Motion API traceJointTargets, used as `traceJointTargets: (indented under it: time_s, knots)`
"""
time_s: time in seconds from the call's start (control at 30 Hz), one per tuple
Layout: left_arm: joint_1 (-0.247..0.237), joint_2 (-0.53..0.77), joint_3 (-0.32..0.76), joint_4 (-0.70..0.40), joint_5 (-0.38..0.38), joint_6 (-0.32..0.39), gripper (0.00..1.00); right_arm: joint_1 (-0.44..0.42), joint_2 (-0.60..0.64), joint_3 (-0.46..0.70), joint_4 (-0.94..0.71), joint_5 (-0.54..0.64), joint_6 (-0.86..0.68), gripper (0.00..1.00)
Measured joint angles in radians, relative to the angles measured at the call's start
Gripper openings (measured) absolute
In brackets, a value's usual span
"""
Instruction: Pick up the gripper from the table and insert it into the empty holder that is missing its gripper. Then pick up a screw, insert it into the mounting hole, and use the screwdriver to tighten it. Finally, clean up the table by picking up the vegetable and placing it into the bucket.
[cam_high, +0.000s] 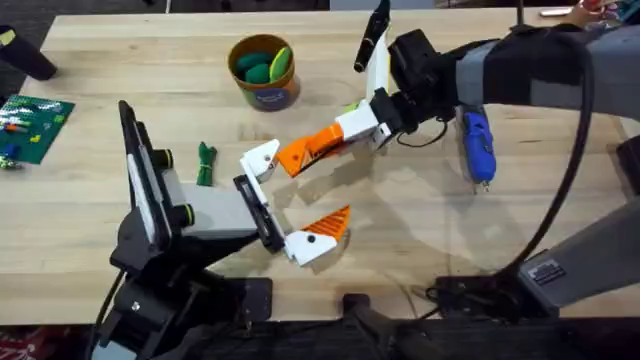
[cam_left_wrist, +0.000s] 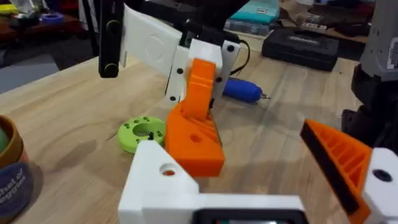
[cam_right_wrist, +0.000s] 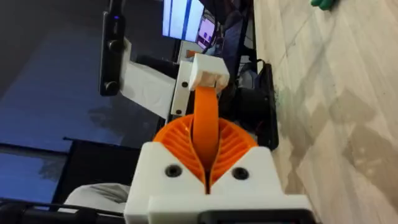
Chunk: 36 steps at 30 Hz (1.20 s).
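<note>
Right gripper has its fingers pinched tight on the gripper, held above mid-table. The piece lies slantwise, orange part at the fingers, other end pointing down-left, touching the holder. Left gripper sits spread wide, nothing between its fingers.

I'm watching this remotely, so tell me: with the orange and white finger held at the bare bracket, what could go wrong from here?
1. The right gripper pinches the gripper by its narrow orange part, so pushing against the holder could make it pivot or slip.
2. It looks slanted against the holder, so it may jam rather than seat.
3. The screwdriver lies close beside the right arm, which might nudge it.
</note>
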Motion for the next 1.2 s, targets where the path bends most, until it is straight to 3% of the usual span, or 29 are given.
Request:
traceJointTargets:
  time_s: [0.43,0.97,1.2]
  knots:
    - [0.0,0.0,0.0,0.0,0.0,0.0,0.984,0.017,0.0,0.0,0.088,0.018,0.116,0.022]
    - [0.001,0.0,0.0,-0.002,-0.001,-0.01,0.984,0.052,0.0,-0.001,0.157,0.045,0.363,0.021]
    - [0.015,0.001,0.0,-0.002,-0.045,-0.018,0.984,0.129,-0.003,-0.001,0.386,0.107,0.524,0.021]
